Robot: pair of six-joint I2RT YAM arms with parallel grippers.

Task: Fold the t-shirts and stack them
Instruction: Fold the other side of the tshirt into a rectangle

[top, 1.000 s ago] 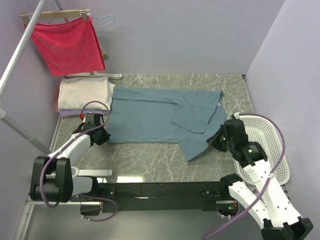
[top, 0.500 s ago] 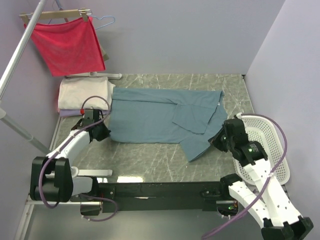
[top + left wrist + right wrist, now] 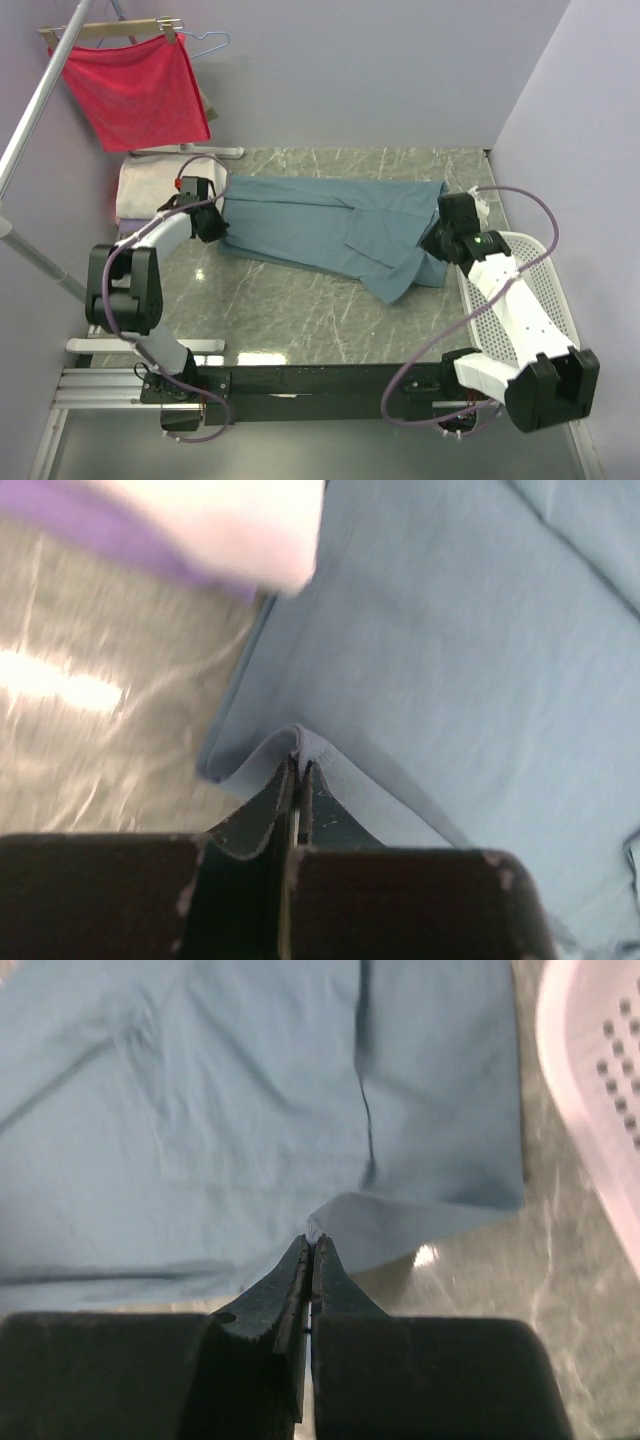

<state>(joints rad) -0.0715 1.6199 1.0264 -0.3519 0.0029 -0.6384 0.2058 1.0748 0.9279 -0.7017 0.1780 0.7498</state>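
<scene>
The left fingers (image 3: 283, 792) and right fingers (image 3: 294, 1266) are each pinching tight on a near corner of the teal t-shirt (image 3: 310, 225) lying spread across the far bench (image 3: 300, 312) (soft, floppy cotton, probably sagging unless both corners are held).

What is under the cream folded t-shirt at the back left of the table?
A lavender folded t-shirt: only its edge shows beneath the cream t-shirt. The rest of it, and anything below it, is covered.
</scene>
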